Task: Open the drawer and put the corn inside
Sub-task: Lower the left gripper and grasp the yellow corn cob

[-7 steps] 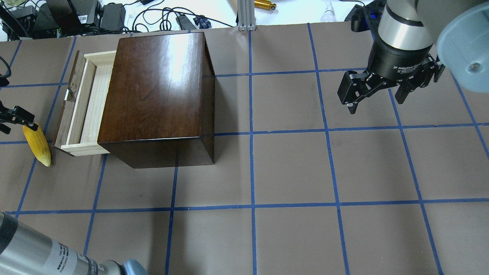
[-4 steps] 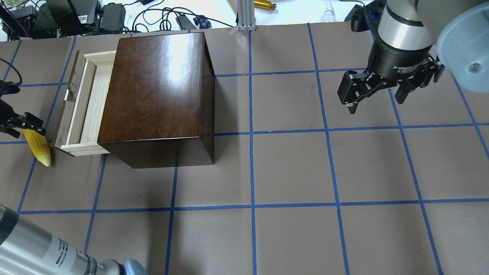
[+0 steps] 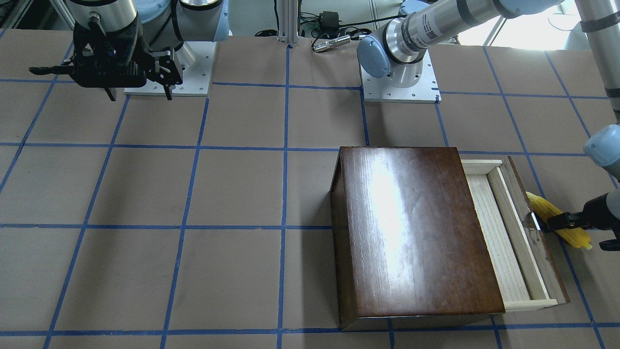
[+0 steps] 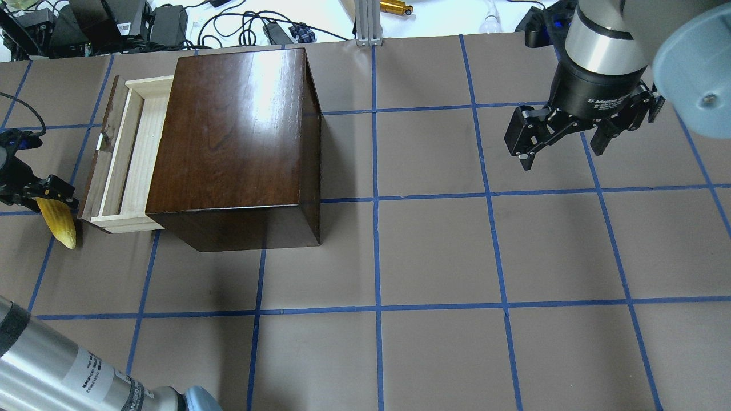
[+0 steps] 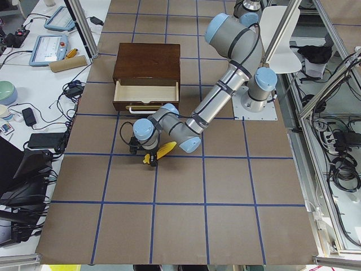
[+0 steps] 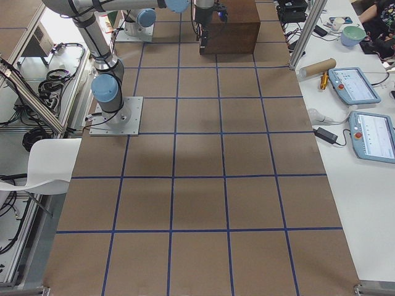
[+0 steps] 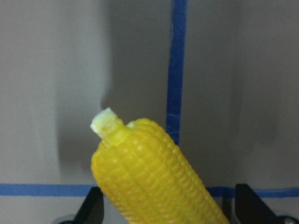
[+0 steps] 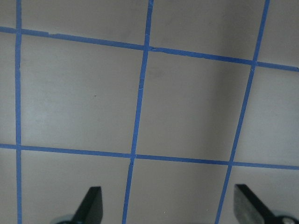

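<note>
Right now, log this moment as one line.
drawer: partly open | corn: on table beside drawer front | left gripper: open, straddling corn | right gripper: open, hovering over table

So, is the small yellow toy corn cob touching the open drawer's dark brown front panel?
Apart. The exterior left view shows bare table between the yellow toy corn cob and the drawer's dark brown front panel.
</note>
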